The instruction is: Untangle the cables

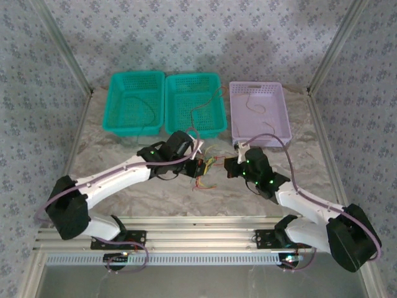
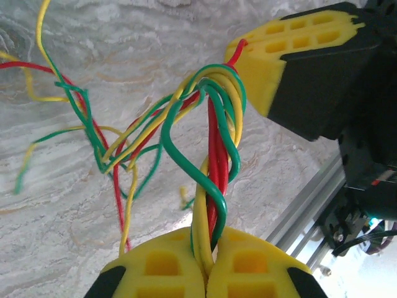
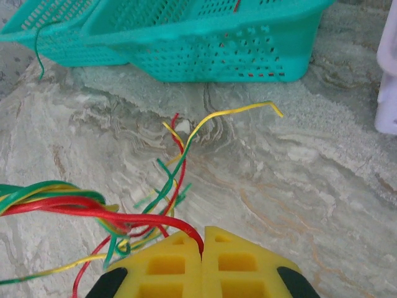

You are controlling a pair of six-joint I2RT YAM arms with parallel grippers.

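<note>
Noted at the middle of the table (image 1: pixel 186 198), between the two arms: the cables (image 1: pixel 208 166), a small knot of green, yellow and red strands, too fine from above to tell apart.

Seen pressed together on that bundle: the left gripper (image 2: pixel 205 264), with several strands running straight into the seam between its yellow pads (pad bases cut off at the lower edge). Just beyond it, strands looped over one another, then fanned out to the left with loose ends hanging above the table.

Likewise pressed together: the right gripper (image 3: pixel 202 242), with a red strand caught in its seam. Whether other strands are caught there, not discernible.

Along the far side: a green basket (image 1: pixel 138 73), a second green basket (image 1: pixel 192 75) just beside it, and a purple basket (image 1: pixel 255 84) to the right. Thin strands inside all three, colours hard to make out.
</note>
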